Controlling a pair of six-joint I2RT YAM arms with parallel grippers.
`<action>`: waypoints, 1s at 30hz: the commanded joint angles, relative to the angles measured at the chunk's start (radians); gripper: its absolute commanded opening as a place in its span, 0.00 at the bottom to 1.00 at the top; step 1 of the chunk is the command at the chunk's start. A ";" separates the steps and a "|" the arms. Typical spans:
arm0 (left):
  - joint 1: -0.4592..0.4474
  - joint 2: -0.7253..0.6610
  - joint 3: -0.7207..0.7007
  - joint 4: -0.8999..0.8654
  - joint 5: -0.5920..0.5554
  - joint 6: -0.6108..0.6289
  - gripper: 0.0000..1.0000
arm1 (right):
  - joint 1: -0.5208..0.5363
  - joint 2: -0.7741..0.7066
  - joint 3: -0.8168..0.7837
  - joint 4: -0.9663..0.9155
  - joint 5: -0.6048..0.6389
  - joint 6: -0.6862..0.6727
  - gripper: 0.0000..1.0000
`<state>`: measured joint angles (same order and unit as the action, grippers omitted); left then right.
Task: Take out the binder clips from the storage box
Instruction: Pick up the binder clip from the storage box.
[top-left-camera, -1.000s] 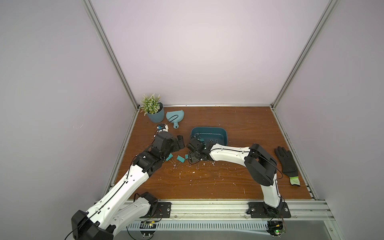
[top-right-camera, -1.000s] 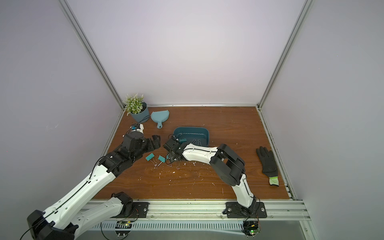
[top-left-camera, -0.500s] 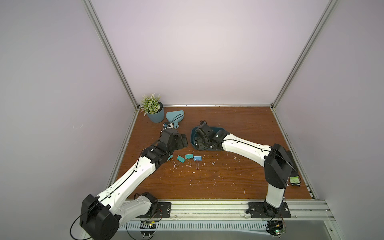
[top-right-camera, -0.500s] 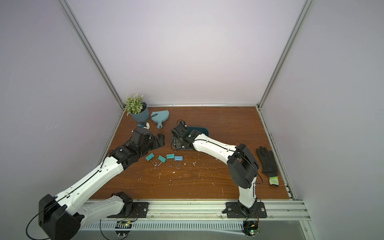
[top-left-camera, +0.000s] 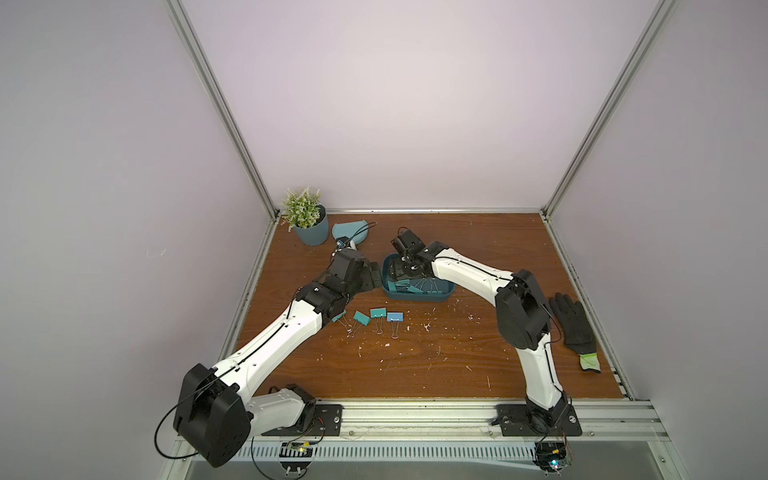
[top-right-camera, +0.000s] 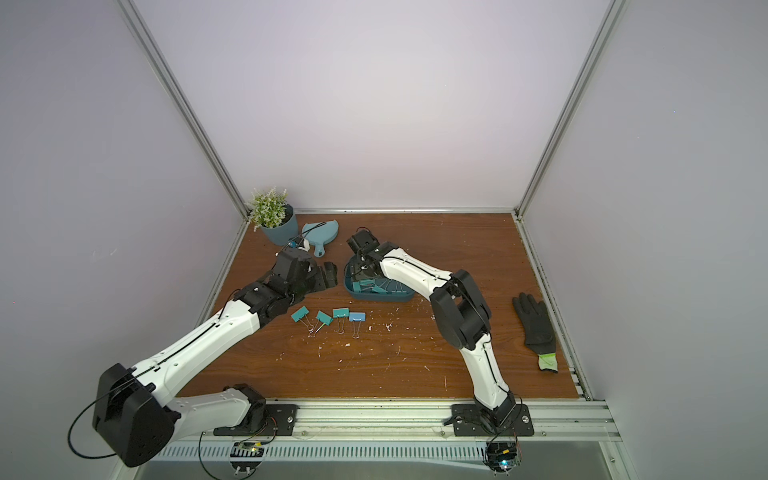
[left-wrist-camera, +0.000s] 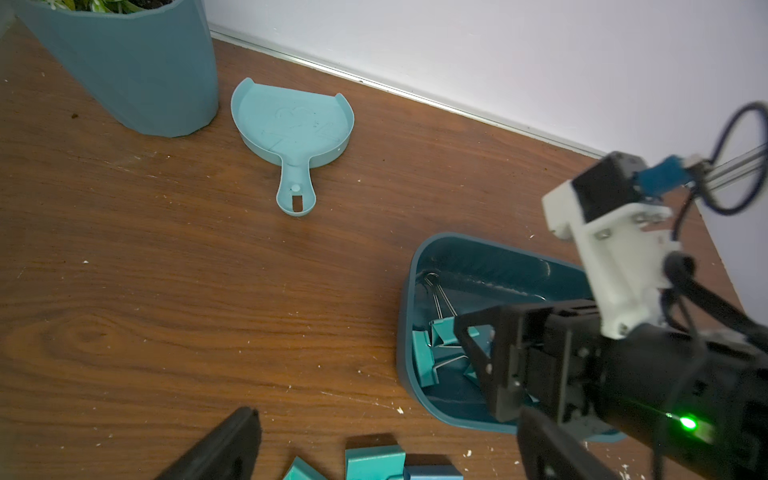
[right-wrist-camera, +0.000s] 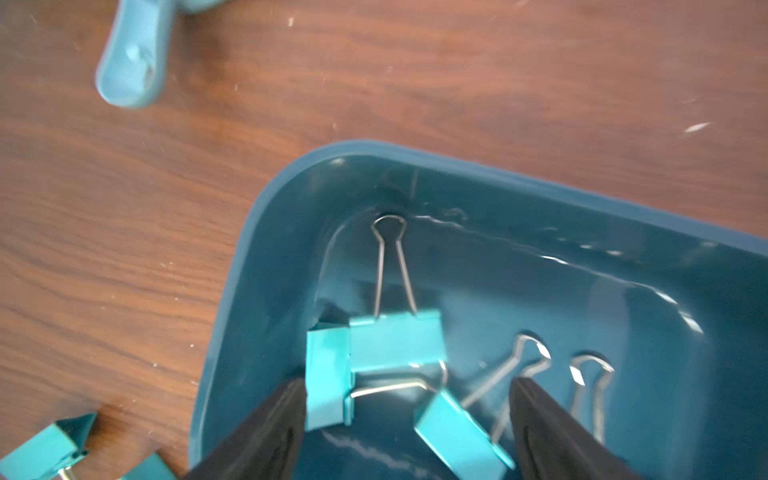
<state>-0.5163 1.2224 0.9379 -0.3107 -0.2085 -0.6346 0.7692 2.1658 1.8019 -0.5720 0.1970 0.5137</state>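
My right fingers (right-wrist-camera: 266, 432) are spread wide above the box (right-wrist-camera: 257, 257), over clips (right-wrist-camera: 395, 340) heaped there. My left fingers (left-wrist-camera: 224, 449) hang spread just beside it. Four more clips (top-left-camera: 377, 312) lie on the surface (top-left-camera: 415, 374).

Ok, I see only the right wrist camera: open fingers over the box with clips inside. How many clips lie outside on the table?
Observer: Four clips lie in a row on the table, in front of the box: three green, one light blue.
Operator: And the other arm?
Observer: The left gripper hovers open and empty beside the box's left end.
Operator: Is anything on my right side?
Observer: A black glove lies near the table's right edge, well apart from the box.
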 joint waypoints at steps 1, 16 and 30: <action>0.012 0.009 0.034 0.009 -0.002 0.034 1.00 | -0.001 0.036 0.073 -0.053 -0.039 -0.031 0.86; 0.029 0.016 0.039 0.001 -0.002 0.047 1.00 | -0.013 0.111 0.085 -0.070 -0.067 -0.049 0.75; 0.029 -0.013 0.022 -0.001 -0.004 0.033 1.00 | -0.018 0.131 0.090 -0.064 -0.051 -0.073 0.79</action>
<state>-0.4969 1.2285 0.9527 -0.3099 -0.2070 -0.6056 0.7567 2.2993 1.8904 -0.6327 0.1440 0.4526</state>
